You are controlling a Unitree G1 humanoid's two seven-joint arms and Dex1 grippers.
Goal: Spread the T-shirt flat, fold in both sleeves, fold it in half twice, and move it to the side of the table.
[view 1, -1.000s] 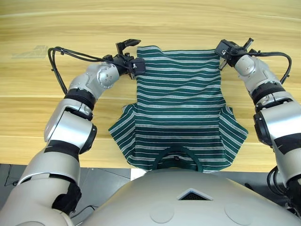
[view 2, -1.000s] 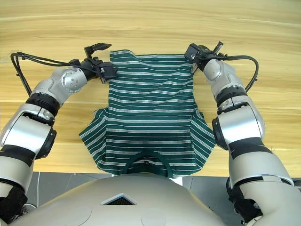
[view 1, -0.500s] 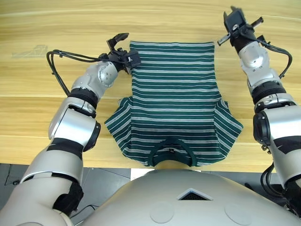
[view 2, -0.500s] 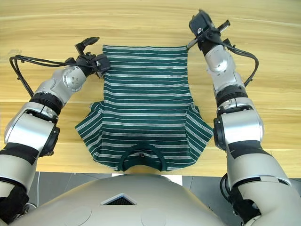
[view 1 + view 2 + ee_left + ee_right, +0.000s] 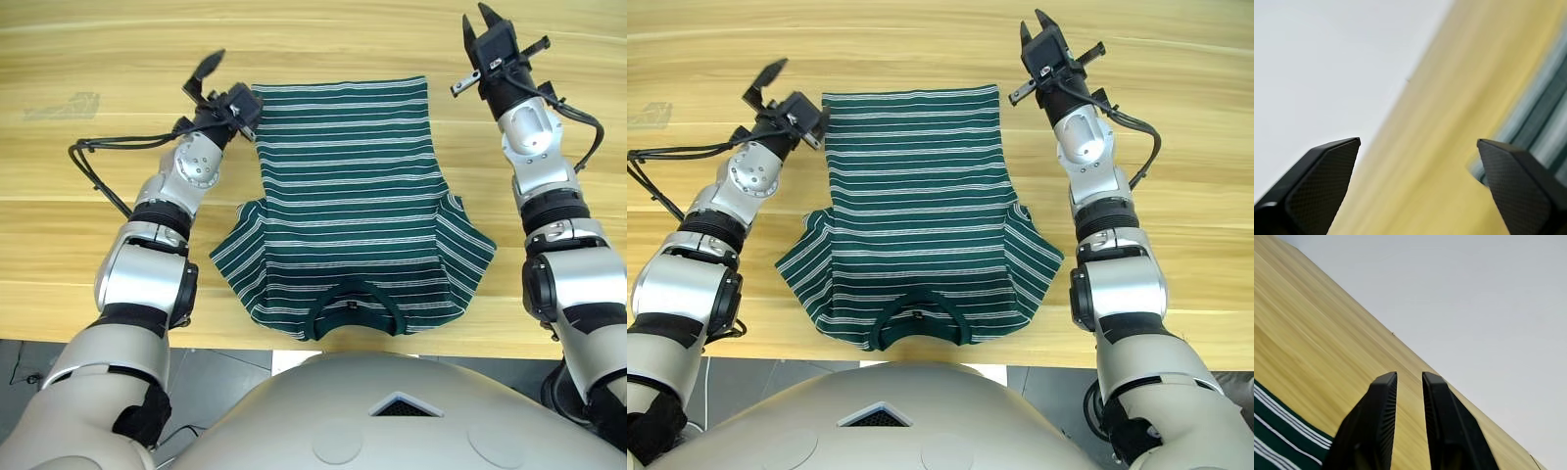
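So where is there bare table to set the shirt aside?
The table is bare beyond the far hem of the shirt and toward both side edges. It is crowded by the two far hem corners, where the left claw and right claw sit, and along the near edge.

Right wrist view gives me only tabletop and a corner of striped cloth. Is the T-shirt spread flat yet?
Observer: Yes, the T-shirt lies flat on the table, collar toward the robot, sleeves not yet folded.
Operator: Is the left gripper holding it?
Observer: No, the left gripper is open beside the hem's left corner, gripping nothing.
Operator: And where's mine relative to the hem?
Observer: The right gripper sits past the hem's right corner, farther from the robot, holding nothing.
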